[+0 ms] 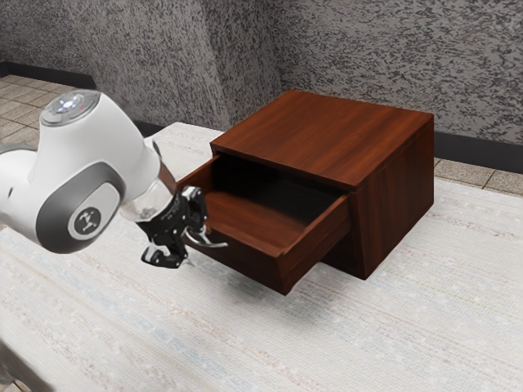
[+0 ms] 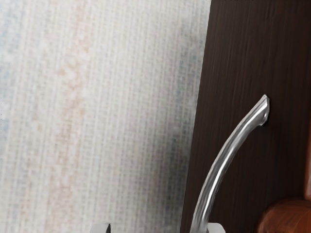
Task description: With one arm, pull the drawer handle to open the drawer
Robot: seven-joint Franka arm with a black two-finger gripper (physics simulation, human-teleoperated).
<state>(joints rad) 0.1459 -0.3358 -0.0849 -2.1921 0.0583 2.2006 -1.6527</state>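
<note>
Drawer (image 1: pixel 249 220) out (handle (image 2: pixel 227 156) w/in spread tool (image 1: pixel 189 233)).

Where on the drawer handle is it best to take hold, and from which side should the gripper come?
Grip the handle at the middle of its arched bar, where it stands farthest off the drawer front. Come straight at the front, one finger on each side of the bar; the arch probably leaves room behind.

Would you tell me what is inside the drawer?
The drawer shows a bare wooden floor, nothing on it. Its rear part lies under the cabinet top, covered, so anything there cannot be seen.
</note>
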